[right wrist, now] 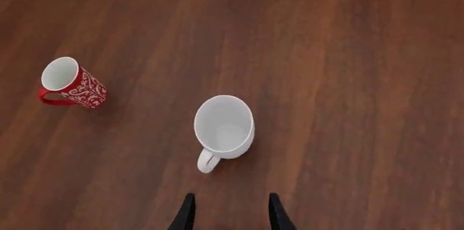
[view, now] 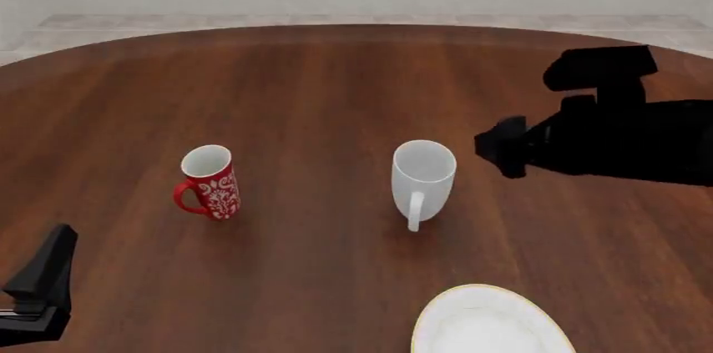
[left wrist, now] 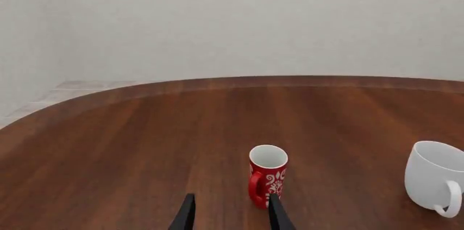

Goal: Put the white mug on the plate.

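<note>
Front view: white mug (view: 423, 176) stands upright near the table's (view: 334, 86) middle, handle facing the camera side, empty. Plate (view: 486, 325) sits at the near edge of the frame, partly cut off, nearer the camera than the mug and slightly right of it; the two are apart, not touching. Red mug (view: 209, 181) with white floral pattern stands upright well to the left of the white mug, handle pointing left.

Right arm comes in from the right, above the table; its gripper (view: 502, 146) is just right of the white mug and not touching it. Right wrist view looks down on the white mug (right wrist: 223, 129); right gripper (right wrist: 230, 212) has its two fingertips spread with a clear gap, nothing between them, short of the mug's handle. Red mug (right wrist: 70, 82) shows off to the side there.

Left gripper (view: 42, 279) is low at the near-left corner in front view, well clear of both mugs. Left wrist view: left gripper (left wrist: 230, 213) has its fingers parted, holding nothing; red mug (left wrist: 267, 174) sits just ahead of the fingertips, white mug (left wrist: 436, 178) at the frame edge.
</note>
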`<state>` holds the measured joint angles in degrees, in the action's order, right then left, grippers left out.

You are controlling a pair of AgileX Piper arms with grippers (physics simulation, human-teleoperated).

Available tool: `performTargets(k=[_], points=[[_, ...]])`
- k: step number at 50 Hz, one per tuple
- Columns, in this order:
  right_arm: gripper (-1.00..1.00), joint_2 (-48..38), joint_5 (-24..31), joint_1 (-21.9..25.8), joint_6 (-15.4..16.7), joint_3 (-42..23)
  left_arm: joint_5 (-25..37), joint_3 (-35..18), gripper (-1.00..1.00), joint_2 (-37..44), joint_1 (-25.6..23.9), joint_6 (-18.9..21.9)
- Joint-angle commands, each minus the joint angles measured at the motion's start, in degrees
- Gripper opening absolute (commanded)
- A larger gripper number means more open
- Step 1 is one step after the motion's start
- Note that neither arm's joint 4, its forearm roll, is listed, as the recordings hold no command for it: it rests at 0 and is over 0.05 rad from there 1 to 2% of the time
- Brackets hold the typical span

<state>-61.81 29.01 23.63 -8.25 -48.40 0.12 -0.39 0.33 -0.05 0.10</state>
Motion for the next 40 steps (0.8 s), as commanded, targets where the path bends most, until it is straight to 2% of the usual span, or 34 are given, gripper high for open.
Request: performTargets(k=[1,4,5,6,7,8,10,15,17,22,32,40], points=[[1.00,-6.2,3.0,3.9,-6.7,-3.8,0.1,-0.1,1.00,0.0,0.0,0.0],[1.00,-7.3,2.1,5.5,-9.5,-3.6,0.0,0.0,1.00,0.0,0.0,0.0],[1.00,-7.3,2.1,5.5,-9.5,-3.6,0.0,0.0,1.00,0.0,0.0,0.0],[1.00,-7.4,1.0,5.8,-11.5,-3.1,0.1,-0.1,1.00,0.0,0.0,0.0],[1.00,-7.4,1.0,5.8,-11.5,-3.0,0.1,-0.1,1.00,0.0,0.0,0.0],[1.00,-7.9,1.0,5.7,-10.2,-3.3,0.0,0.0,1.00,0.0,0.0,0.0],[1.00,-8.4,0.4,5.7,-10.8,-2.9,-0.1,0.1,1.00,0.0,0.0,0.0],[1.00,-9.0,-0.8,5.7,-13.9,-1.7,-0.1,0.1,1.00,0.0,0.0,0.0],[1.00,-9.2,-1.6,6.1,-16.1,-0.8,-0.1,0.1,1.00,0.0,0.0,0.0],[1.00,-10.5,-3.7,6.5,-18.2,0.9,-0.1,0.1,1.00,0.0,0.0,0.0],[1.00,-12.4,-5.4,5.8,-18.1,1.8,0.0,0.1,1.00,-0.1,0.0,0.0],[1.00,-13.6,-5.9,5.2,-16.7,1.3,-0.1,0.1,1.00,-0.1,0.0,0.0]])
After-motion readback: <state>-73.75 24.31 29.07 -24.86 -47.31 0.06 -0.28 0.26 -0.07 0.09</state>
